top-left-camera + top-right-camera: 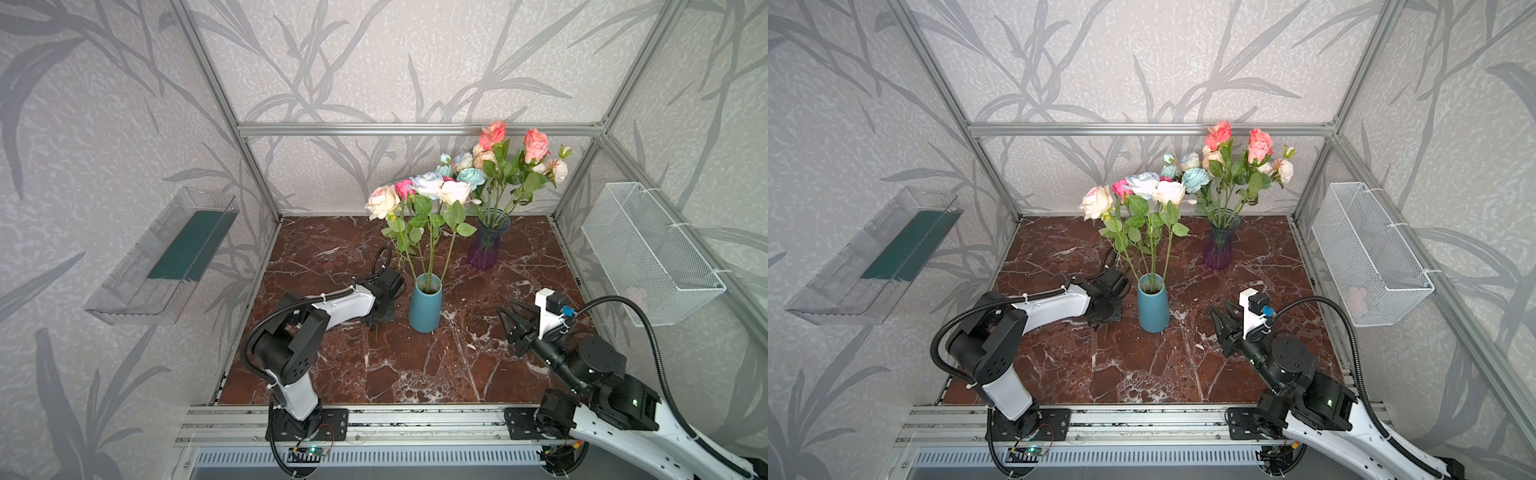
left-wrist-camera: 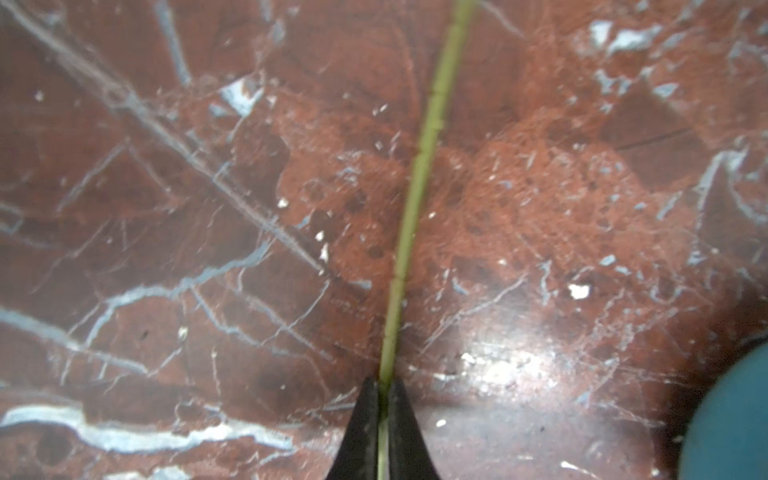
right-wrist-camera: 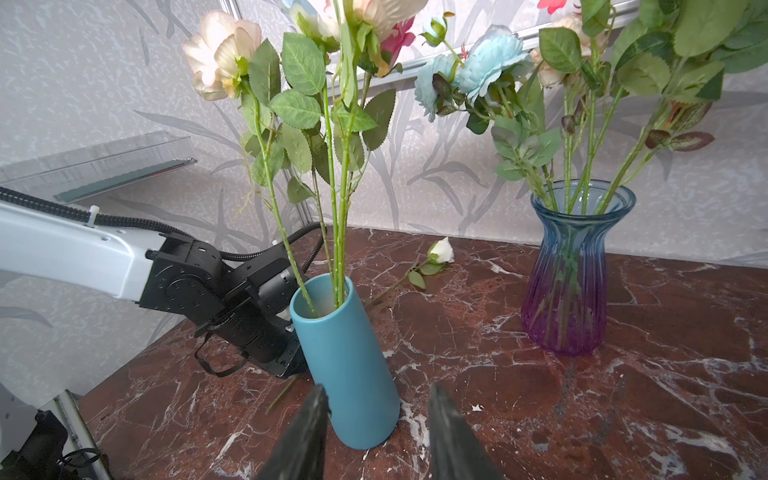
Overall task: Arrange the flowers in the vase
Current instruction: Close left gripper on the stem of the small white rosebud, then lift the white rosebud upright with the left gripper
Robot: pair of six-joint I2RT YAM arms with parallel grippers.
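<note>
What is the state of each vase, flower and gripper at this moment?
Blue vase: upright, holds roses.
Glass vase: upright, holds a bunch.
White bud: lying on the table, stem gripped.
Left gripper: shut on the white bud's stem.
Right gripper: open, empty.

Red-brown marble tabletop [image 1: 415, 365], white veining. Standing on it: teal vase [image 1: 424, 303] near the centre; purple-and-blue glass vase [image 1: 487, 245] behind it, toward the back right, well apart. One loose rose [image 3: 441, 250] with a white bud lies flat, stem running behind the teal vase.
</note>
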